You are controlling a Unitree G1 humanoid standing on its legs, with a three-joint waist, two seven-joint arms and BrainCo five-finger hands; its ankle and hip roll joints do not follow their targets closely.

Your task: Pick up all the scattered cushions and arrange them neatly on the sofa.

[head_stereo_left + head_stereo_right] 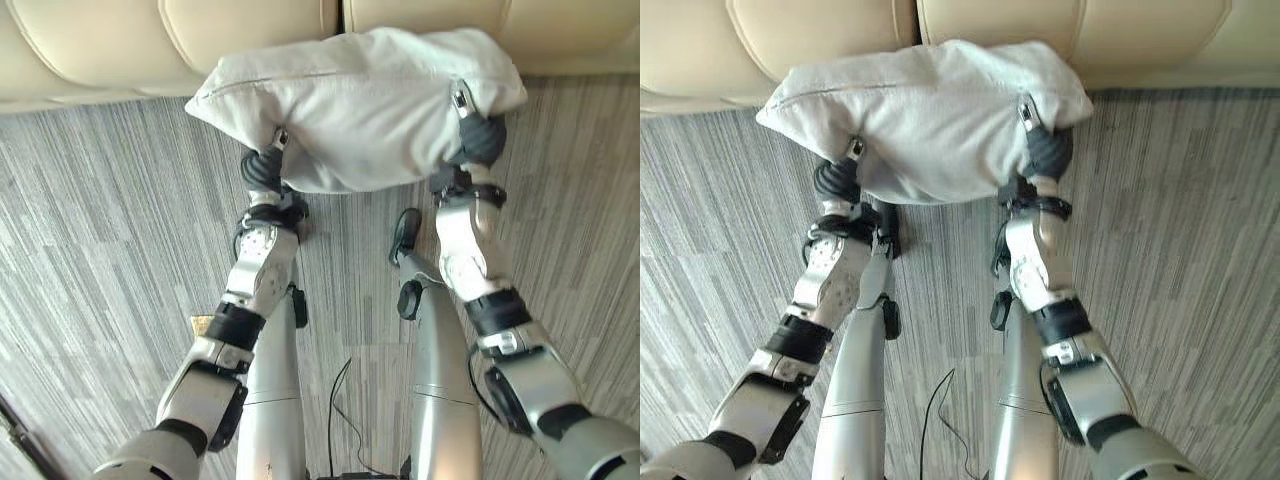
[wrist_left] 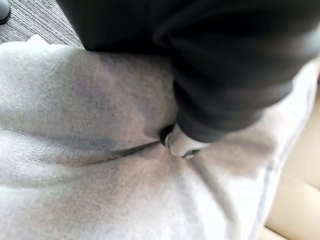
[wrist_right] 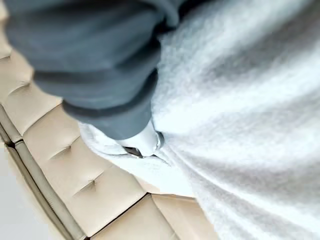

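Note:
A pale grey cushion (image 1: 360,110) hangs between my two hands, well above the floor and against the front of the cream sofa (image 1: 100,45). My left hand (image 1: 262,168) grips its lower left edge, with a silver fingertip (image 1: 281,137) pressed over the fabric. My right hand (image 1: 482,140) pinches its right end, a fingertip (image 1: 460,98) on top. In the left wrist view a fingertip (image 2: 180,142) digs into a crease of the cushion (image 2: 75,125). The right wrist view shows a fingertip (image 3: 145,142) sunk into the cushion (image 3: 250,100), with the sofa backrest behind it.
Grey striped carpet (image 1: 90,220) covers the floor in front of the sofa on both sides. A small tan scrap (image 1: 203,323) lies on the carpet by my left forearm. The sofa seat (image 1: 1140,30) runs along the far edge.

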